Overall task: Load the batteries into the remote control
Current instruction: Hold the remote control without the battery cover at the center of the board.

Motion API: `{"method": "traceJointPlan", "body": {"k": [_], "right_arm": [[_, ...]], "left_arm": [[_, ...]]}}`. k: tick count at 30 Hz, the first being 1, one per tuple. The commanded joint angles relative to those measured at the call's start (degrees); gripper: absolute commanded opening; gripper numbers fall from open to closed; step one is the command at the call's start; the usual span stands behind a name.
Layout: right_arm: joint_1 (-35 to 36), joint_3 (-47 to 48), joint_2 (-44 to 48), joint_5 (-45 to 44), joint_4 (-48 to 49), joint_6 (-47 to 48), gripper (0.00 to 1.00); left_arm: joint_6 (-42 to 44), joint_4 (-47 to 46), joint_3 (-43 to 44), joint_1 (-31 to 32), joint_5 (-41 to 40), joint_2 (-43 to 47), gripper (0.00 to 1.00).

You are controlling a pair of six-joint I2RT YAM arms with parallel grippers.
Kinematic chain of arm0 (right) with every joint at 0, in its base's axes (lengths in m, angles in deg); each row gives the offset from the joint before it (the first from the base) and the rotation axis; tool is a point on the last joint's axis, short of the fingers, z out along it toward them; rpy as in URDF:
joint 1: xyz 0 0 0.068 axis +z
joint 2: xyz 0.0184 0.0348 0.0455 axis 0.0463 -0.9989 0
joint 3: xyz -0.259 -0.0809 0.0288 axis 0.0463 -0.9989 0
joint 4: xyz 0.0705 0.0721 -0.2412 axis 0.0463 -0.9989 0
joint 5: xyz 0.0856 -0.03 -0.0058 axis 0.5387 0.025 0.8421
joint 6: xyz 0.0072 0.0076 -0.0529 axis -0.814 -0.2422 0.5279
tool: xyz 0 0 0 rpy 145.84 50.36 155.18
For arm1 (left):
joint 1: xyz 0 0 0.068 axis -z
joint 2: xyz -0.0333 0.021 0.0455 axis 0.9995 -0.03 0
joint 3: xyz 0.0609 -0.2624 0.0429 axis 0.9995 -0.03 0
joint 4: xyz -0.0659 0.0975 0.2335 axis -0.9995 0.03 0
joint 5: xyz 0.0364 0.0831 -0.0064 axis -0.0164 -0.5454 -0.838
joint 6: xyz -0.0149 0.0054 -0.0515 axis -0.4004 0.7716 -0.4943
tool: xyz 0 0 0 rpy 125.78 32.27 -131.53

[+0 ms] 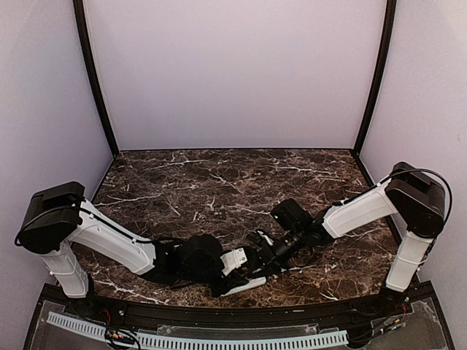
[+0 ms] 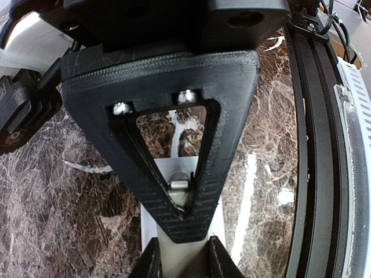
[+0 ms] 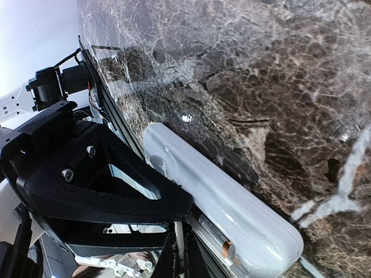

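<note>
Left arm [image 1: 109, 244]: one; it reaches low from the left toward the near middle of the table [image 1: 219, 182].
Left gripper [image 2: 182, 255]: clamped on the remote control [image 3: 232, 202], whose white body fills the gap between the two fingers. Only the fingers' inner edges show at the bottom of the left wrist view.
Remote control: one, lying along the near edge of the table beside the black rail [image 2: 316, 145]. From above it is mostly buried under the two grippers. The right wrist view shows one long side and both rounded ends.
Battery [image 3: 213, 236]: one can be counted, a cylinder with a copper band sitting in the open side of the remote control. Whether a second lies beyond it cannot be made out.
Small metal part [image 2: 179, 185]: seen through the window of a black triangular finger [image 2: 162, 87], and too blocked to tell what it is.
Right gripper [image 1: 254, 255]: it meets the left gripper over the remote control. Only one triangular finger shows clearly, but the jaws are together.
Right arm [image 1: 361, 211]: one; it comes in from the right.
</note>
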Motion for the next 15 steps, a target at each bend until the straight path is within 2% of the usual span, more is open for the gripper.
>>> {"method": "traceJointPlan", "body": {"k": [1,5,10,15], "right_arm": [[1.56,-1.21,-1.81,-4.85,-1.82,-0.21,0.0],[1.58,-0.04,-1.28,-4.72,-2.8,0.84,0.0],[1.58,2.24,-0.31,-5.73,-6.72,2.58,0.14],[1.43,3.33,1.1,-7.11,-9.75,3.62,0.18]], "left_arm": [[0.81,4.09,-1.73,0.13,2.19,0.58,0.16],[0.89,5.22,-2.68,0.21,2.04,0.87,0.12],[0.83,6.84,-3.22,0.5,1.74,0.91,0.08],[0.48,8.05,-3.79,0.82,0.96,1.3,0.07]]}}
